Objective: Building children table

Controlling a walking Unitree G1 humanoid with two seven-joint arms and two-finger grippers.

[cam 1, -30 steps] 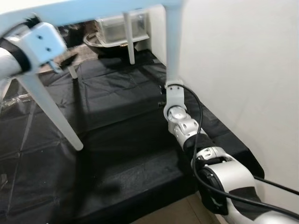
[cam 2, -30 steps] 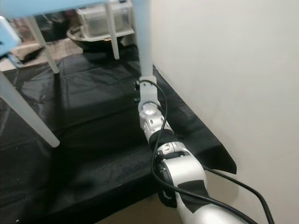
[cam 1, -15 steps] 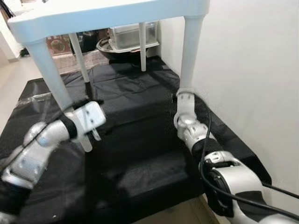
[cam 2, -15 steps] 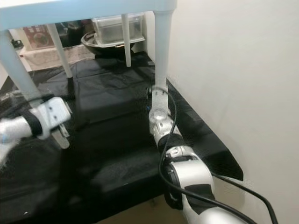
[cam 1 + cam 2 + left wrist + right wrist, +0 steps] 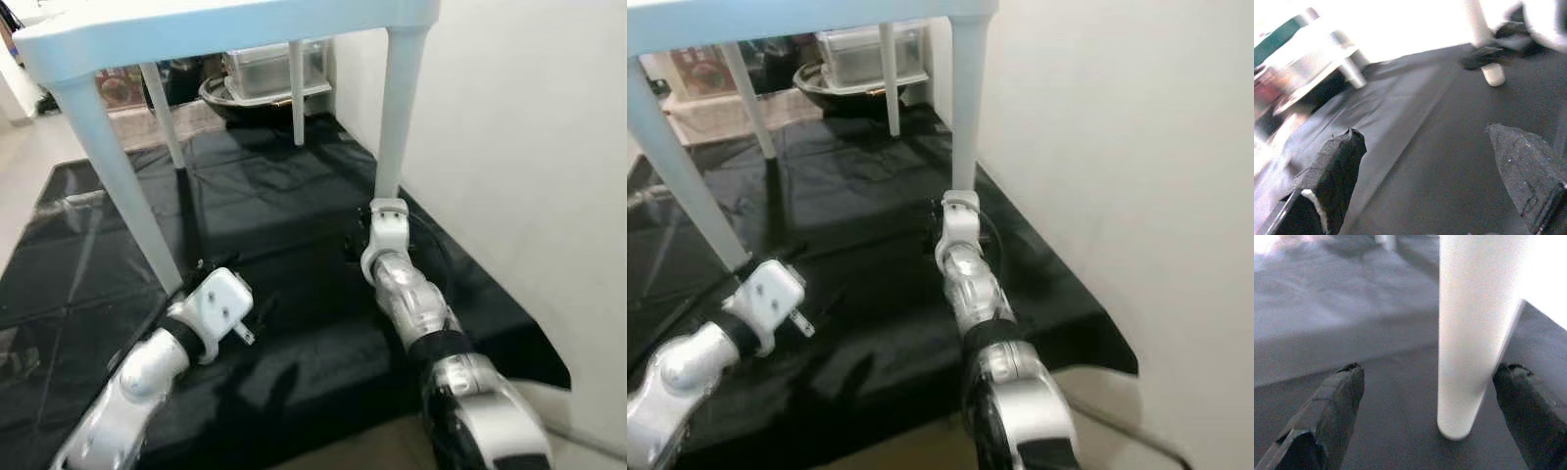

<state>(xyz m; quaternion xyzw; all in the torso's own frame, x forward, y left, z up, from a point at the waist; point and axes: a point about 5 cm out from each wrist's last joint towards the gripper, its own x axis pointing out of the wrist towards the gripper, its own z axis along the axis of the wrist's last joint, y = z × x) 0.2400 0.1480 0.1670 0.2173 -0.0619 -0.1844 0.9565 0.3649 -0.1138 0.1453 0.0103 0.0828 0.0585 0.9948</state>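
Standing on black sheet [image 5: 284, 196], table [image 5: 235, 24]; both pincers [image 5: 1425, 382] [image 5: 1425, 161] gape wide, empty.

table [image 5: 225, 24]: pale plastic, smooth, faint sheen
table leg [image 5: 1476, 328]: smooth matt plastic, rounded tip
floor sheet [image 5: 284, 206]: black plastic film, creased, slightly glossy
fingers [image 5: 1327, 416]: black, rough woven-looking texture
arms [image 5: 416, 304]: silver, glossy
bowl [image 5: 838, 88]: shiny metal
wall [image 5: 529, 147]: matt, off-white

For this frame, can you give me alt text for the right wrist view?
A white table leg stands upright on black sheeting, between the open right gripper's two black fingers, which do not touch it.
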